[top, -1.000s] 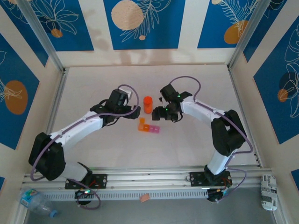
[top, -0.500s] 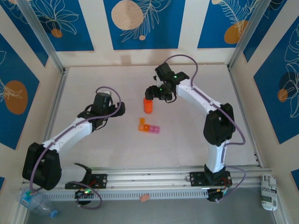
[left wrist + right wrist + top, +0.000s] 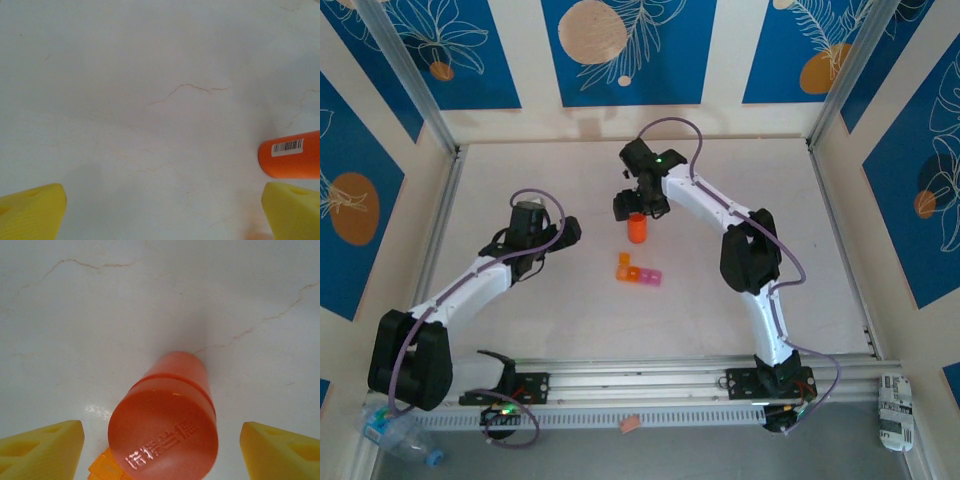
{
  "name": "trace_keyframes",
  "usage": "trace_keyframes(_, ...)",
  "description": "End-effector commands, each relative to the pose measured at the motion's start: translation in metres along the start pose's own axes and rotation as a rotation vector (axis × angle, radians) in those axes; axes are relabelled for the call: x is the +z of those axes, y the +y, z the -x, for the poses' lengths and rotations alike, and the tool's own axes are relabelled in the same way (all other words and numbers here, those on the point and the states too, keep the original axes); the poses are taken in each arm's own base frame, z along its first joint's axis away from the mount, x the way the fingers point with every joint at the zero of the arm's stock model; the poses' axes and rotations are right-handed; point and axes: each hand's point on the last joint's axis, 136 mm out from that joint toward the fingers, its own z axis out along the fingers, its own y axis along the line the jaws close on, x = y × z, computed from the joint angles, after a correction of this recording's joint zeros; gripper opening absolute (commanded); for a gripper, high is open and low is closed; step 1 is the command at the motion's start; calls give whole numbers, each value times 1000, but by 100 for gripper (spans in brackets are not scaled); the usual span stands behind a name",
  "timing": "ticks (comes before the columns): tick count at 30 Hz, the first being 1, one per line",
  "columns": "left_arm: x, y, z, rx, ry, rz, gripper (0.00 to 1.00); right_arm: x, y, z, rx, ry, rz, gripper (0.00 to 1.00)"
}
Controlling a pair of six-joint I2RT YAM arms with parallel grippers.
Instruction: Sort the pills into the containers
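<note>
Top view, left gripper: over the bare table, well to the left of the bottle; its fingers are too small here to judge.
Top view, right gripper: directly above the standing orange pill bottle.
Top view, containers: joined orange and pink cubes on the table, just on the near side of the bottle, between the two arms.
Left wrist view, fingers: yellow, spread wide, nothing between them; the bottle, with a barcode label, is at the right edge.
Right wrist view, fingers: yellow, spread wide on either side of the bottle's embossed cap, with gaps on both sides, not touching.
Right wrist view, containers: an orange corner peeks out below the cap's lower left.
</note>
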Motion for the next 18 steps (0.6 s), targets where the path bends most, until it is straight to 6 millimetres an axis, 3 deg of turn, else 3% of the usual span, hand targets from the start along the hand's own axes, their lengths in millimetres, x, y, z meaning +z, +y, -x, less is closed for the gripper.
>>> trace_keyframes(1, -4, -5, 5, -30, 2, -30, 100, 9, 2, -5, -34, 36, -24, 81)
trace_keyframes(18, -10, -28, 11, -8, 0, -148, 100, 25, -4, -20, -40, 80, -44, 67)
